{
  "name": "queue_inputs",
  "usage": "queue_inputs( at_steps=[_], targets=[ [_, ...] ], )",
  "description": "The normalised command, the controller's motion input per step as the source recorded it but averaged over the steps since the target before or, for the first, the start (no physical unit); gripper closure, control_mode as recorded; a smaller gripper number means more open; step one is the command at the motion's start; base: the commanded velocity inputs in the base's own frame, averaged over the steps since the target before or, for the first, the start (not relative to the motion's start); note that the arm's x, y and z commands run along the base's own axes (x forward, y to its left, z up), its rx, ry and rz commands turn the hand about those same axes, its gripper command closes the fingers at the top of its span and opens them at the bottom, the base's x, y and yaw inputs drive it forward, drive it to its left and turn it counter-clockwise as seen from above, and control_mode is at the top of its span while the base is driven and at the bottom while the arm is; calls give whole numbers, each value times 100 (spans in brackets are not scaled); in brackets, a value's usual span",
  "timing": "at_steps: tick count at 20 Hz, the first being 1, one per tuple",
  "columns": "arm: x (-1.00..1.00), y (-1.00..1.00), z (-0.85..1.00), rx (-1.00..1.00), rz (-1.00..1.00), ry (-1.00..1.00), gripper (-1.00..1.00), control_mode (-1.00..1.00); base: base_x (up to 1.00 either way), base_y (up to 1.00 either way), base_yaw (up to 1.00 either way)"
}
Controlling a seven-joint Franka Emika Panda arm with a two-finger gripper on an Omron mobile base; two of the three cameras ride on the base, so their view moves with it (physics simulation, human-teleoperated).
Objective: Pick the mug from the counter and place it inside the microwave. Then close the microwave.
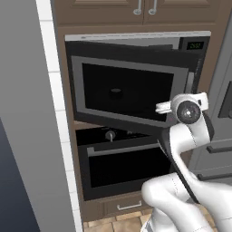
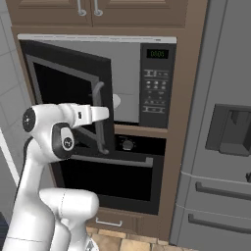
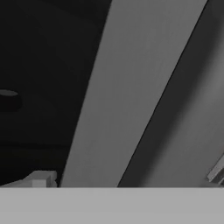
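Observation:
The microwave (image 1: pixel 192 45) (image 2: pixel 157 83) is built into brown cabinetry, and its dark window door (image 1: pixel 127 88) (image 2: pixel 63 88) stands partly open, hinged at the left. A small squat dark shape, apparently the mug (image 1: pixel 116 92) (image 3: pixel 8 99), shows dimly through the door glass. A piece of the white turntable (image 2: pixel 116 101) shows past the door's edge. My gripper (image 2: pixel 107 113) (image 1: pixel 158 108) is closed and right against the door's outer face, beside the vertical bar handle (image 2: pixel 100 117). It holds nothing. The counter is out of view.
A black oven (image 1: pixel 118 167) (image 2: pixel 112 176) with a knob and a horizontal handle sits directly under the microwave. A grey fridge (image 2: pixel 220 147) stands to the right. A white tiled wall edge (image 1: pixel 54 113) is on the left, and upper cabinets (image 2: pixel 93 10) are overhead.

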Motion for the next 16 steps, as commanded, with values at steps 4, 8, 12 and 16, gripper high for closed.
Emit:
queue_inputs(
  at_steps=[4, 8, 12, 16],
  targets=[
    [59, -25, 0, 8, 12, 0, -100, -100, 0, 0, 0],
    [62, -14, 0, 8, 9, 3, -100, -100, 0, 0, 0],
    [45, 0, 1, 7, 6, 9, -100, -100, 0, 0, 0],
    [44, 0, 0, 7, 4, 9, -100, -100, 0, 0, 0]
  ],
)
